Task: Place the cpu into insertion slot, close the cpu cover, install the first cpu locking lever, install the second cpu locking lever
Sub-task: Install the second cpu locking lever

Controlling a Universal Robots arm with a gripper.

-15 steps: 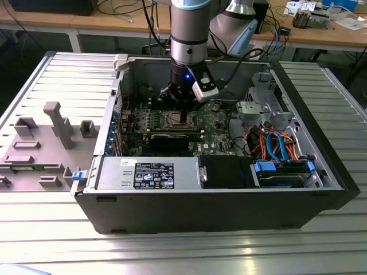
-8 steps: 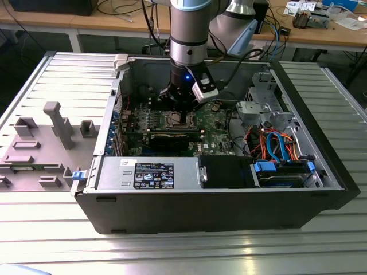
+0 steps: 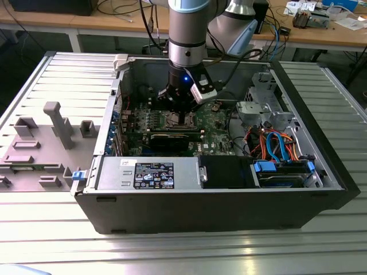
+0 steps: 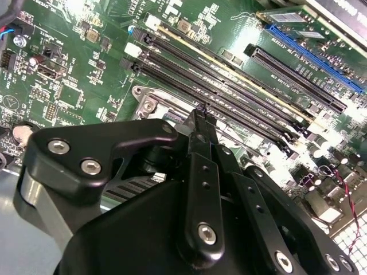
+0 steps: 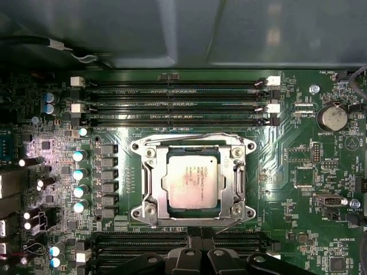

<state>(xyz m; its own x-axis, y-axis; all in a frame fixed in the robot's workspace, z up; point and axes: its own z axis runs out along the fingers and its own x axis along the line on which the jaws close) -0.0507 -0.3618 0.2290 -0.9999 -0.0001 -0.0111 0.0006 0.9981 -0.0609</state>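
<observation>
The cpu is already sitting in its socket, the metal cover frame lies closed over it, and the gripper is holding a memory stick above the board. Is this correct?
Not entirely. The cpu does sit in the insertion slot with the cpu cover down around it, as the first wrist view shows. But the gripper holds no memory stick: in the second wrist view its fingertips meet with nothing between them.

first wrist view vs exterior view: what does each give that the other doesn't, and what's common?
First wrist view: the cpu seated in the insertion slot, with the cpu cover closed flat over it, its window framing the chip.

Exterior view: the whole open computer case, the arm reaching down into it, the grey power supply, the blue and orange cables, the grey fixtures on the table at the exterior view's left.

Both: the green circuit board and the gripper beside the socket.
</observation>
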